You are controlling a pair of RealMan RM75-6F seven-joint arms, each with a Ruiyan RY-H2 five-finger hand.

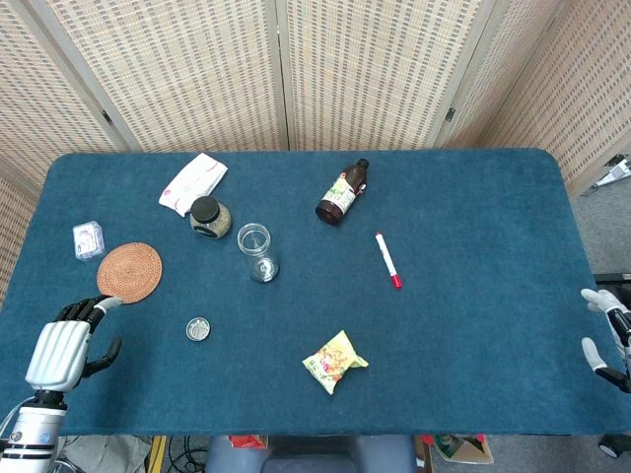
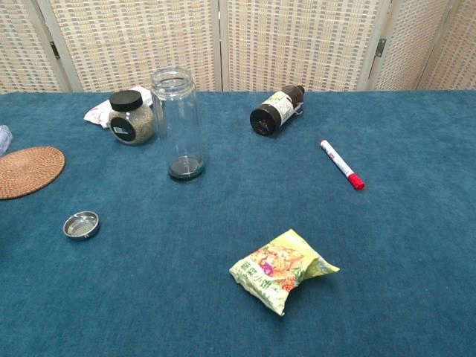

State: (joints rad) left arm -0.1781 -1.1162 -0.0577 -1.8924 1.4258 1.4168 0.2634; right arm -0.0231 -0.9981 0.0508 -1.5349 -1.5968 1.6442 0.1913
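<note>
At the near-left corner of the blue felt-covered table (image 1: pixel 473 315), the left hand (image 1: pixel 67 343) shows only in the head view, its silver back toward the camera and its dark fingers (image 1: pixel 83 311) apart, holding nothing; the forearm below it is cut off by the picture's edge. Its fingertips lie just beside the near rim of the round woven rattan coaster (image 1: pixel 129 272) in that view, and whether they touch it is hard to tell. That coaster lies flat, reddish-brown with a fine spiral weave, close to the table's left edge; the chest view cuts off its left part. Beyond it sits a small clear plastic box (image 1: pixel 88 239), its contents too small to make out. Near the coaster's right lies a small round metal lid (image 1: pixel 198 329), and farther back stand an empty clear glass jar (image 1: pixel 256 251) and a black-capped jar of seeds (image 1: pixel 210 218). The right hand (image 1: pixel 609 337) is only partly seen at the far right border of the head view, above the table's edge, fingers spread and empty. Bare cloth stretches wide between the two hands, broken only by the metal lid and a yellow-green snack packet (image 1: pixel 334 362) near the front edge.
</note>
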